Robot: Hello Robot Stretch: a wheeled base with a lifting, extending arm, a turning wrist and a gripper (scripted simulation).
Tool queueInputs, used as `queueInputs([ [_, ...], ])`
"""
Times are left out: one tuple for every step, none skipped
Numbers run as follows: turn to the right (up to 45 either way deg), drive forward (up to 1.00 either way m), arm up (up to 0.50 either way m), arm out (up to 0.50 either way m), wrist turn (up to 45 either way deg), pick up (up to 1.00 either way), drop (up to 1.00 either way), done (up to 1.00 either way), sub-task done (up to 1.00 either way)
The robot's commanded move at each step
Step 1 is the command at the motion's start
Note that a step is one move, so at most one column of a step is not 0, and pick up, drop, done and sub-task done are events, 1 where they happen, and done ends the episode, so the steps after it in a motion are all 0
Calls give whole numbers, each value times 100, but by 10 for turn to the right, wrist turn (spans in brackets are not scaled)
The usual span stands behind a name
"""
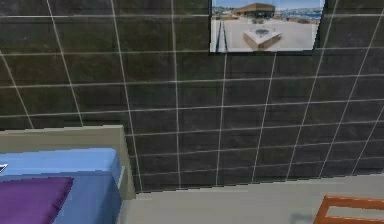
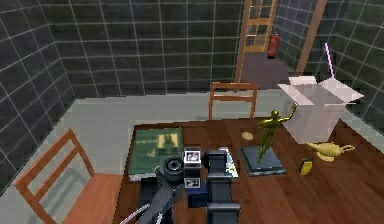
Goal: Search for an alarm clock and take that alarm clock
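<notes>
Searching looks finished, with the gripper (image 2: 150,205) near a likely alarm clock (image 2: 175,165); whether it holds anything cannot be told.

Framed picture (image 1: 265,25) on dark tiled wall (image 1: 150,100), blue bed (image 1: 60,165) (purple patch on it), wooden table (image 2: 290,195) bearing gold statue (image 2: 266,135), open white box (image 2: 318,108), gold lamp (image 2: 330,151), wooden chair (image 2: 232,100) beyond
</notes>
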Motion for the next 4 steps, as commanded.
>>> queueInputs([
  [0, 0, 0, 0, 450, 0, 0, 0, 0],
  [0, 0, 0, 0, 450, 0, 0, 0, 0],
  [0, 0, 0, 2, 0, 0, 0, 0, 0],
  [0, 0, 0, 0, 450, 0, 0, 0, 0],
])
